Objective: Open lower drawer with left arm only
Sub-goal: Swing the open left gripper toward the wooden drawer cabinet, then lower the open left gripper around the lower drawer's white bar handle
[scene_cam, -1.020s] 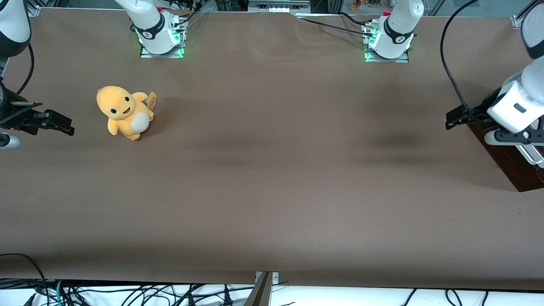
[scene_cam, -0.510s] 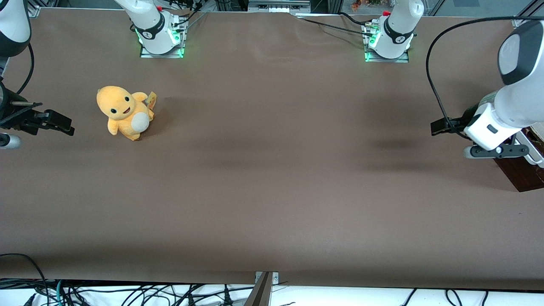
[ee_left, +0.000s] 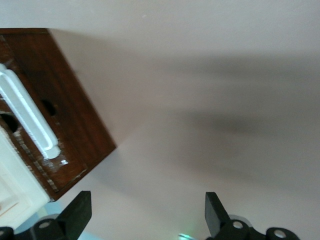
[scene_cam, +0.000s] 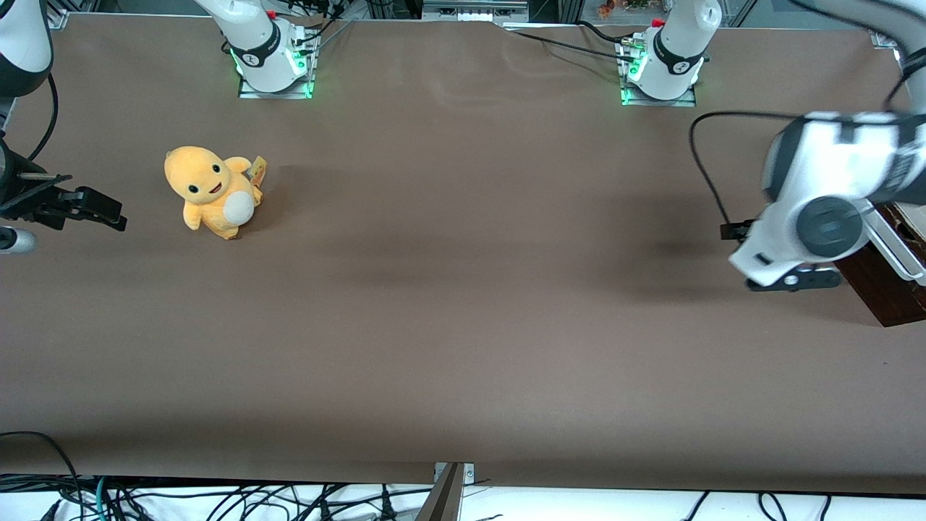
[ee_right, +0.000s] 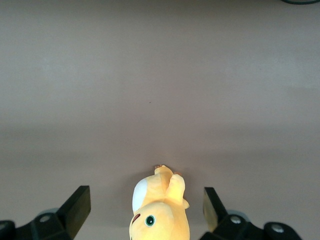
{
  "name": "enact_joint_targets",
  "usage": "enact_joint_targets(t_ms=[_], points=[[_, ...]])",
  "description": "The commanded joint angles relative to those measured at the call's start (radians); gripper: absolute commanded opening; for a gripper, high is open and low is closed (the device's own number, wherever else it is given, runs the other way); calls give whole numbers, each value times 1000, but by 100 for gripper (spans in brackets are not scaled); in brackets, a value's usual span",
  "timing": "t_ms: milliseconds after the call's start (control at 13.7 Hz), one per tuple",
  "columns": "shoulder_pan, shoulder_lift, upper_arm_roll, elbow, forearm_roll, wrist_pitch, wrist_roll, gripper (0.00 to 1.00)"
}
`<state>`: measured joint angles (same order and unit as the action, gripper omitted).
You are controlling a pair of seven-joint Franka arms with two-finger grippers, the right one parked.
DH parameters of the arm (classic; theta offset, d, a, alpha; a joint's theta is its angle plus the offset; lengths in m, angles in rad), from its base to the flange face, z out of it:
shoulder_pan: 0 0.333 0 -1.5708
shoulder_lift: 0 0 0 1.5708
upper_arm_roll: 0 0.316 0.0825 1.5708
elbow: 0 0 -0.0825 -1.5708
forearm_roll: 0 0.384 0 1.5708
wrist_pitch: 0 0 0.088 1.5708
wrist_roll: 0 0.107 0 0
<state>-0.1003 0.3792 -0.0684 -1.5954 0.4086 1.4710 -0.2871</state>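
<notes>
Gripper (ee_left: 145,220) fingers spread wide, nothing held, lower drawer (ee_left: 75,120) w/ white handle (ee_left: 27,112) near, apart

Dark glossy wooden lower drawer (ee_left: 75,115)

A yellow plush toy (scene_cam: 212,190) with a white belly lies face up on the brown tabletop (scene_cam: 448,289), toward the parked arm's end, facing the front camera. A small tag (scene_cam: 258,169) sticks out beside it. Tangled black cables (scene_cam: 217,499) lie off the tabletop's edge nearest the front camera.
</notes>
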Motion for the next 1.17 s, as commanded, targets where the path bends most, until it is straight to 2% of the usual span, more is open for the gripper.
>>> enact_joint_targets(t_ms=[0, 146, 219, 656, 1093], points=[[-39, 81, 2, 20, 154, -75, -46, 100], [-55, 148, 2, 20, 304, -130, -47, 100], [-58, 176, 2, 20, 344, -144, -49, 100], [-44, 294, 16, 20, 528, -189, -49, 100], [-38, 380, 94, 20, 645, -189, -50, 100]])
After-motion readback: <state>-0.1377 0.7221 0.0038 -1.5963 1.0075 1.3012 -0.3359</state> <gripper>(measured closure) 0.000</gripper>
